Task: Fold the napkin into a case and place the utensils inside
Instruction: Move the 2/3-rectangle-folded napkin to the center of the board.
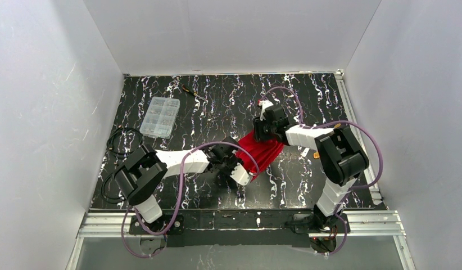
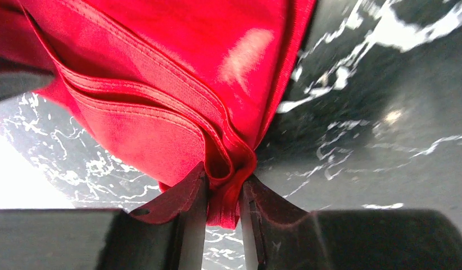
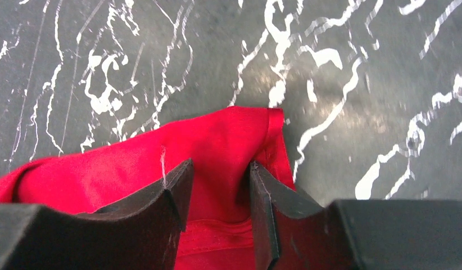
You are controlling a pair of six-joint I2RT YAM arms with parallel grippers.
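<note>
The clear compartment box (image 1: 159,116) sits at the far left of the black marbled table (image 1: 341,185), just behind the left arm and well apart from the right one. I see small pale bits in its cells but cannot make out what they are. None of the red cloth is in it.

The napkin (image 1: 266,149) is mid-table, gathered into lengthwise pleats and strung between my two grippers. The left gripper (image 2: 223,181) pinches the near end: in its wrist view several hemmed layers bunch into a tight wad squeezed between the two fingertips, and the rest of the cloth fans away beyond them. The right gripper (image 3: 220,175) has the far end. Its fingers (image 3: 171,194) stand partly apart with red cloth filling the gap and touching both inner faces, and a hemmed corner pokes out just past the tips.
</note>
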